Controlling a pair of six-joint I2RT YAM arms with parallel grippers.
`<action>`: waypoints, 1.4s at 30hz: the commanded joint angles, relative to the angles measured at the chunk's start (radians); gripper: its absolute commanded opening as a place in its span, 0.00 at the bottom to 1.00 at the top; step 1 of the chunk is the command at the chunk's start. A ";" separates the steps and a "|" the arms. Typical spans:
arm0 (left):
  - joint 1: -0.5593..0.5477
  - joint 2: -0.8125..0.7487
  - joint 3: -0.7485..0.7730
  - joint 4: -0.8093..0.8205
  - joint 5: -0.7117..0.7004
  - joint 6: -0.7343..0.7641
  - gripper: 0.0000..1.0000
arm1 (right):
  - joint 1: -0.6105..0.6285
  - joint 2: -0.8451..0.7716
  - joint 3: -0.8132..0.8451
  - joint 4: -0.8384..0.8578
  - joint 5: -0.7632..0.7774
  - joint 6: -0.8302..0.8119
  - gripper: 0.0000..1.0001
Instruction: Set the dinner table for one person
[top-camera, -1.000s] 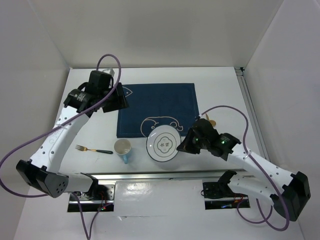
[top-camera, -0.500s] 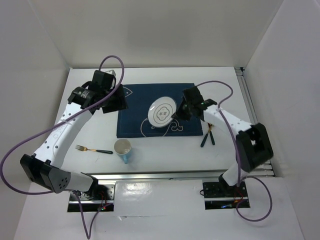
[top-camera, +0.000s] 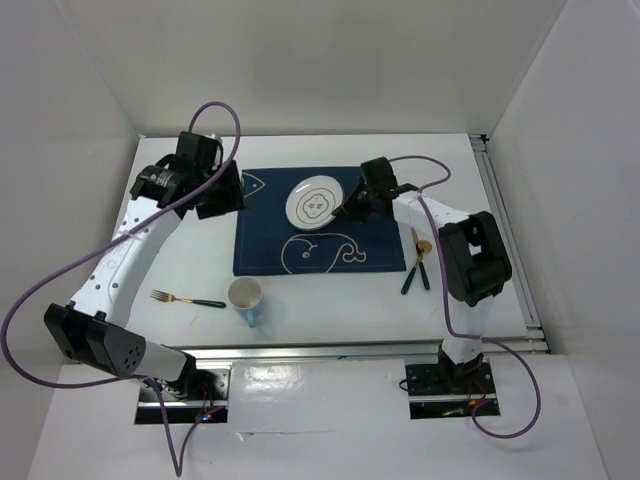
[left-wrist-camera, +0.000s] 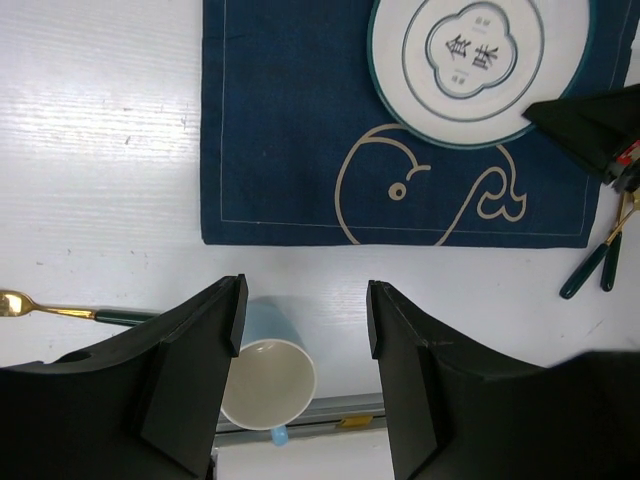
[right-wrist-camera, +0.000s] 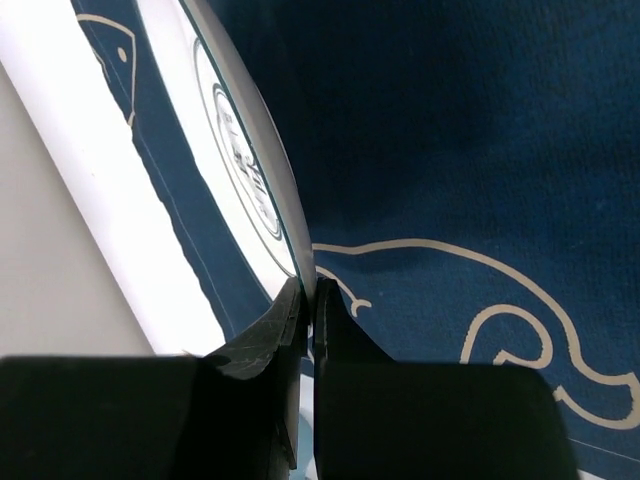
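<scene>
A white plate (top-camera: 314, 203) with a dark green rim hangs over the back half of the navy whale-print placemat (top-camera: 318, 245) on the white dinner table (top-camera: 190, 255). My right gripper (top-camera: 347, 208) is shut on the plate's right rim; in the right wrist view the plate (right-wrist-camera: 240, 170) stands edge-on between the fingers (right-wrist-camera: 285, 325). My left gripper (top-camera: 222, 195) is open and empty, high above the placemat's left edge. In the left wrist view it (left-wrist-camera: 305, 310) frames a light blue mug (left-wrist-camera: 265, 375), with the plate (left-wrist-camera: 480, 65) far ahead.
A gold fork with a dark handle (top-camera: 187, 299) lies left of the mug (top-camera: 246, 299). Two dark-handled utensils (top-camera: 418, 265) lie right of the placemat. Metal rails (top-camera: 505, 235) run along the right and front edges.
My right gripper has carried the plate from the table's front, by the mug, back and left over the placemat's rear half. The left gripper has shifted only slightly.
</scene>
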 joint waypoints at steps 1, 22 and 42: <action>0.017 -0.005 0.045 0.004 -0.008 0.022 0.68 | -0.007 -0.010 -0.047 0.106 -0.041 0.060 0.00; 0.017 -0.015 0.071 -0.007 0.020 0.032 0.69 | 0.045 -0.100 0.020 -0.178 0.157 -0.032 1.00; 0.316 -0.098 -0.053 -0.052 -0.023 -0.050 0.72 | 0.697 -0.021 0.253 -0.410 0.267 -0.390 0.93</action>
